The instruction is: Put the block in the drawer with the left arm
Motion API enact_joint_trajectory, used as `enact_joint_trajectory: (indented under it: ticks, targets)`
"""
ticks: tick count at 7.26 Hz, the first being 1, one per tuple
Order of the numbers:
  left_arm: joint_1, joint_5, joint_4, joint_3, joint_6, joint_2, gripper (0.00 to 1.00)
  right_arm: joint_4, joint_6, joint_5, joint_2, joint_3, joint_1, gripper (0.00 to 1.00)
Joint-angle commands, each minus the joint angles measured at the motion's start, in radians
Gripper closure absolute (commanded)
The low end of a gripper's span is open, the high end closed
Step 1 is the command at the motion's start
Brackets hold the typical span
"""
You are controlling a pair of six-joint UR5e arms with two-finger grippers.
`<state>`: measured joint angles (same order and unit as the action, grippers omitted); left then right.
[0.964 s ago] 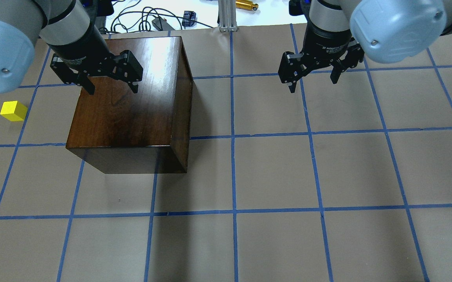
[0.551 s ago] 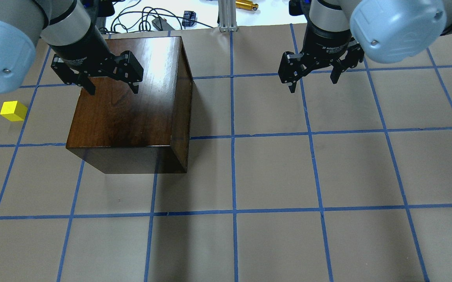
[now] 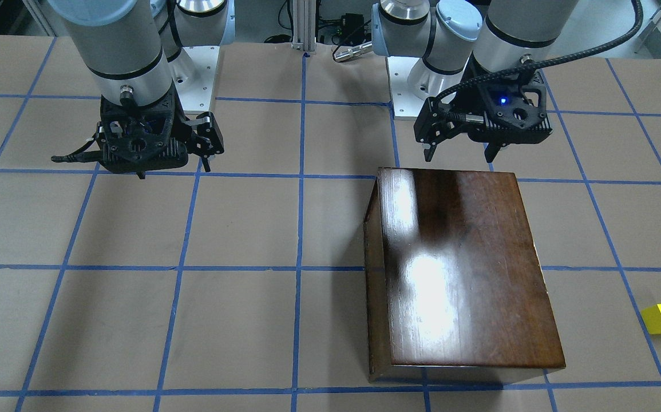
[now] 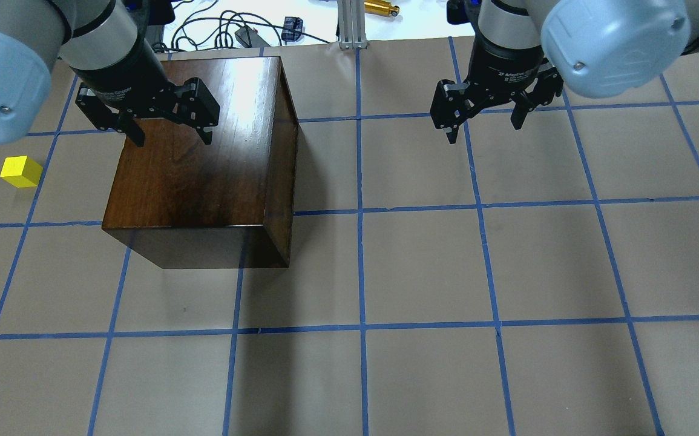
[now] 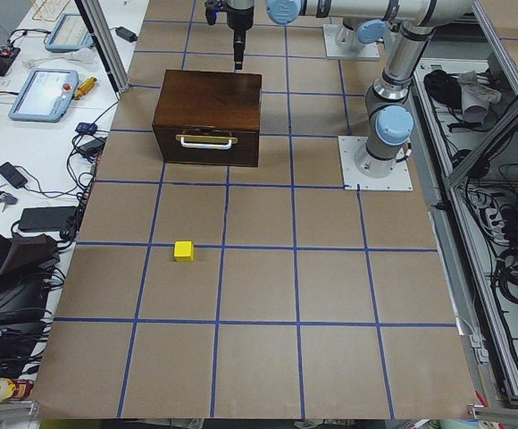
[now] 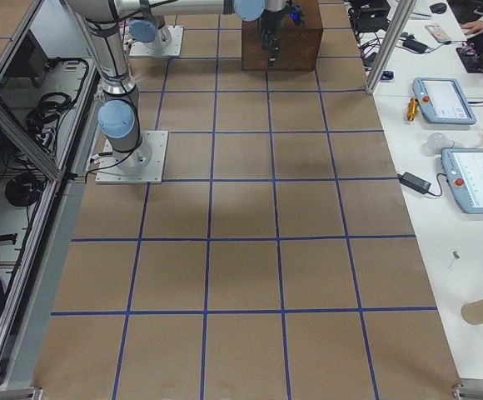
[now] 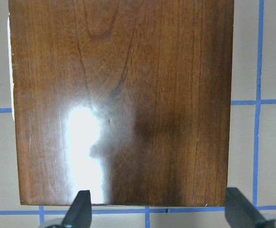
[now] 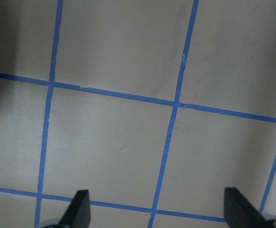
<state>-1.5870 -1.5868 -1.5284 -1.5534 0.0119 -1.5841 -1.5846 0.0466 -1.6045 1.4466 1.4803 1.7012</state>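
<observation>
L gripper point(image 4: 172, 139): jaws spread wide, empty, hovering over the robot-side edge of the box point(image 4: 204, 175) top. R gripper point(image 4: 483, 130): jaws spread, empty, over bare table point(image 4: 422, 272), well apart from box. Drawer point(image 5: 241, 150) shut, handle point(image 5: 207, 139) facing the block's side. Block point(image 4: 21, 171) on table, apart from box. Judgement: drawer needs opening first; approach handle square-on and pull straight w/o dragging box. Count: 1 block, 1 box, 1 drawer seen, 2 grippers.
</observation>
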Motion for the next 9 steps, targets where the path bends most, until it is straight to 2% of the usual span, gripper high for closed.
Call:
enact_joint_trajectory:
  ticks: [1, 3, 4, 5, 7, 8, 9]
  targets:
    - [0.057, 0.005, 0.001, 0.004, -0.003, -0.005, 0.0, 0.0, -0.001, 0.0, 0.0, 0.0, 0.0, 0.0]
    - [0.131, 0.008, -0.001, 0.01, -0.061, -0.007, 0.0, 0.0, 0.001, 0.0, 0.0, 0.0, 0.0, 0.0]
    - [0.216, 0.007, -0.007, -0.003, -0.148, -0.017, 0.0, 0.0, -0.001, 0.0, 0.0, 0.0, 0.0, 0.0]
    - [0.316, 0.017, -0.006, -0.005, -0.319, -0.049, 0.0, 0.0, 0.001, 0.0, 0.0, 0.0, 0.0, 0.0]
    - [0.465, 0.037, 0.005, 0.001, -0.447, -0.126, 0.0, 0.0, -0.001, 0.0, 0.0, 0.0, 0.0, 0.0]
    - [0.517, 0.142, 0.013, 0.0, -0.448, -0.175, 0.0, 0.0, 0.001, 0.0, 0.0, 0.0, 0.0, 0.0]
    - [0.551, 0.196, 0.014, 0.001, -0.482, -0.222, 0.0, 0.0, 0.001, 0.0, 0.0, 0.0, 0.0, 0.0]
